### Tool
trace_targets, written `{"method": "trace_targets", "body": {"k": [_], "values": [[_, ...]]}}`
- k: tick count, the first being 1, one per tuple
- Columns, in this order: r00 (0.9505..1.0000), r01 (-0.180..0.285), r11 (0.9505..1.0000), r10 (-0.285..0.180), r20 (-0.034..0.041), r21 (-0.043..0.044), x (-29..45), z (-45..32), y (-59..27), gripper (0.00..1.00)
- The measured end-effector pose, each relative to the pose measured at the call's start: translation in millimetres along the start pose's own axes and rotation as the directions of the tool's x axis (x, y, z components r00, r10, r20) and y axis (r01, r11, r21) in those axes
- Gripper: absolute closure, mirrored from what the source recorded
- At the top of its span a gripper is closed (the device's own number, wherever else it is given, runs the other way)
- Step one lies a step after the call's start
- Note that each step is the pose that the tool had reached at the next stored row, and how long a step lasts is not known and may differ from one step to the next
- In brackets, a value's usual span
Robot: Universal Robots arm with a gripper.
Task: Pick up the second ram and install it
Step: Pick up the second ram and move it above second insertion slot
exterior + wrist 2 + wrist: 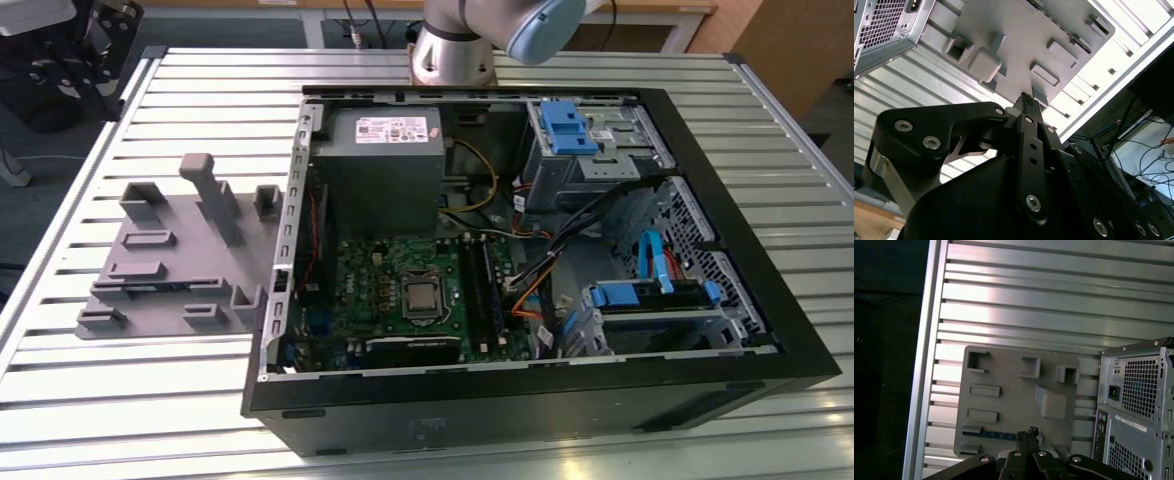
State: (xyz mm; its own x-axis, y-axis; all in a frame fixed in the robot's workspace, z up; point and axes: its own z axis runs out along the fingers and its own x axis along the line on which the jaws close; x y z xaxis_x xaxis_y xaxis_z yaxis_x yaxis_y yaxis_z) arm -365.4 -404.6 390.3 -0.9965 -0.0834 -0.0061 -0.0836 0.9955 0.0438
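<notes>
The second ram [995, 435] is a slim stick with a blue strip, lying in a slot along one edge of the grey fixture block [1009, 400]. In the exterior view the ram [138, 290] sits on the fixture block [174, 260], at the exterior view's left of the case. My gripper [1027, 433] hangs well above the fixture, its two narrow fingers pressed together with nothing between them. In the second wrist view the gripper [1024, 98] points at the fixture block [1019, 45].
The open black computer case [534, 390] lies on the slatted aluminium table [200, 100], with the green motherboard [387, 290] and its long black slots [477, 290] inside. The case's rear panel [1139, 405] stands close beside the fixture. The arm's base [454, 55] is behind the case.
</notes>
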Motion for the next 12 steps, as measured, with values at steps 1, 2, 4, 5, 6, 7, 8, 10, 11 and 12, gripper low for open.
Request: {"method": "trace_targets", "body": {"k": [1, 2, 4, 5, 6, 7, 8, 10, 11, 12], "values": [[1.0, 0.002, 1.0, -0.002, 0.0, 0.0, 0.1, 0.0, 0.0, 0.89], [1.0, 0.004, 1.0, -0.004, -0.0001, -0.0001, 0.1, 0.1, 0.0, 0.89], [1.0, 0.008, 1.0, -0.008, -0.0004, 0.0, 0.2, 0.0, 0.0, 0.89], [1.0, 0.009, 1.0, -0.009, -0.0005, 0.0, 0.2, 0.0, 0.0, 0.89], [0.9999, 0.011, 0.9999, -0.011, -0.0006, -0.0001, 0.2, 0.0, 0.0, 0.89], [0.9999, 0.013, 0.9999, -0.013, -0.0006, -0.0001, 0.2, 0.0, 0.0, 0.89], [0.9999, 0.015, 0.9999, -0.015, -0.0007, -0.0001, 0.3, 0.0, 0.0, 0.89], [0.9998, 0.018, 0.9998, -0.018, -0.0009, -0.0001, 0.4, 0.0, 0.0, 0.89], [0.9998, 0.02, 0.9998, -0.02, -0.0009, -0.0001, 0.4, 0.0, 0.0, 0.89], [0.9998, 0.022, 0.9998, -0.022, -0.001, -0.0002, 0.5, 0.0, 0.1, 0.89]]}}
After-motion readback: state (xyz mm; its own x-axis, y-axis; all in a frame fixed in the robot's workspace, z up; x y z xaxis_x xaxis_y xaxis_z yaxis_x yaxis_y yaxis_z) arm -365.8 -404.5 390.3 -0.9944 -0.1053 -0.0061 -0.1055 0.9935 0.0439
